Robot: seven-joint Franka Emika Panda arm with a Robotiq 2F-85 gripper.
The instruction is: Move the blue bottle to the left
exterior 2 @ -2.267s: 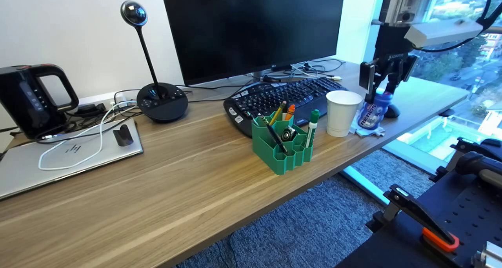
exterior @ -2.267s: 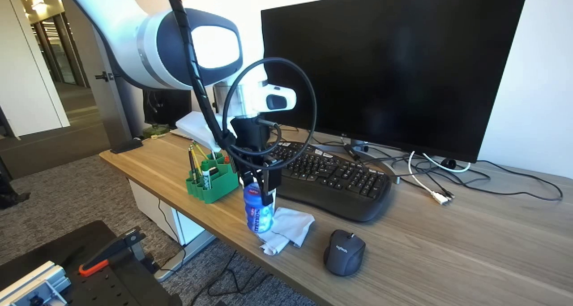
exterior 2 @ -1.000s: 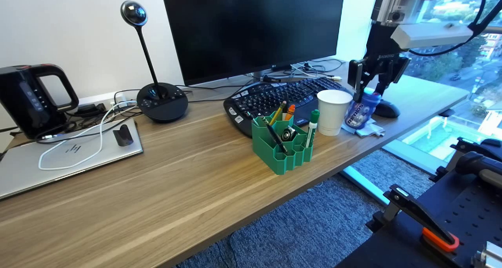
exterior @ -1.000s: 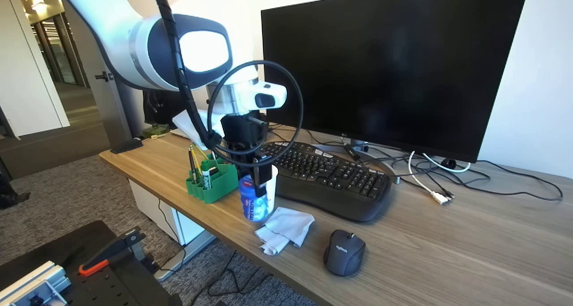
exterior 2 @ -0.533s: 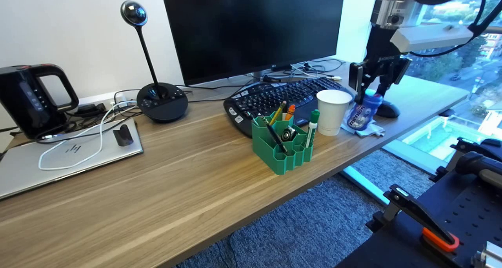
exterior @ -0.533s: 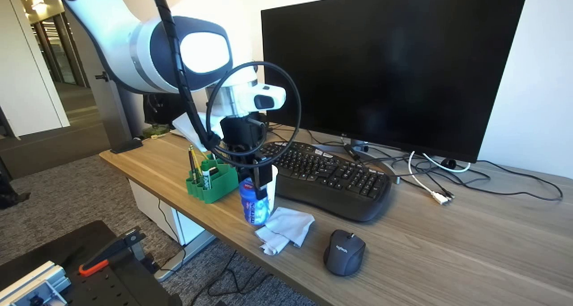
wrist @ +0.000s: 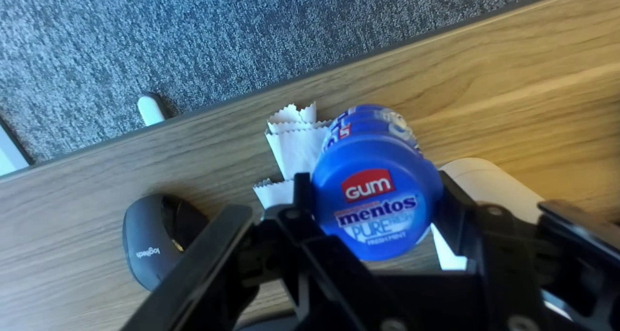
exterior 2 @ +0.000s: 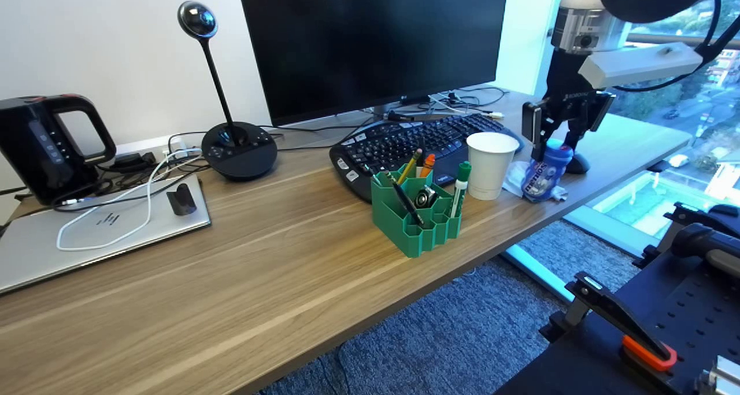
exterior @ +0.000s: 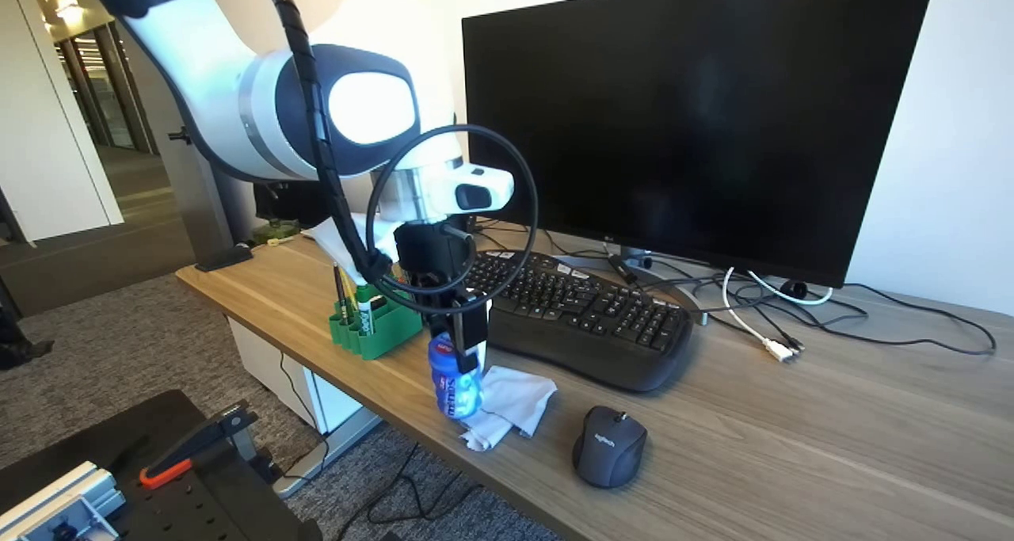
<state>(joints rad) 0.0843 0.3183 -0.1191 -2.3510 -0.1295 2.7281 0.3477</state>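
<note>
Inspector: We find the blue Mentos gum bottle (wrist: 375, 210) pinched by the jaws, one to each side of its cap. It is near the long edge of the worktop (exterior 2: 231, 268) that faces the carpet (exterior 2: 439, 337), over a folded zigzag-edged cloth (exterior: 519, 394), between the white paper cup (exterior 2: 491, 163) and the Logitech mouse (exterior: 610, 446).

Clerk: Do we know if its base is down?

Inspector: We cannot tell; no view shows the contact clearly. In an exterior view the bottle leans, cap toward the edge nearest the window (exterior 2: 665, 114).

Clerk: What has just changed?

Inspector: Against half a second ago, the bottle sits lower in both exterior views and has drawn off from the cup, toward the carpet-side edge and the window-end corner. A strip of cloth shows between bottle and cup. The cup itself stands closer to the green pen holder (exterior 2: 387, 216) than about two seconds ago.

Clerk: Our finding for the task?

Inspector: We read "left" as left when facing the monitor (exterior: 673, 129), so toward the pen-holder side. On that reading the latest shift runs rightward, and we judge the move unfinished.

Clerk: Risk?

Inspector: We rate the cup the main obstacle. A low sideways pass would probably topple it or drive it into the pen holder. We recommend lifting over it, watching for swing, as the hold is high on the bottle.
</note>
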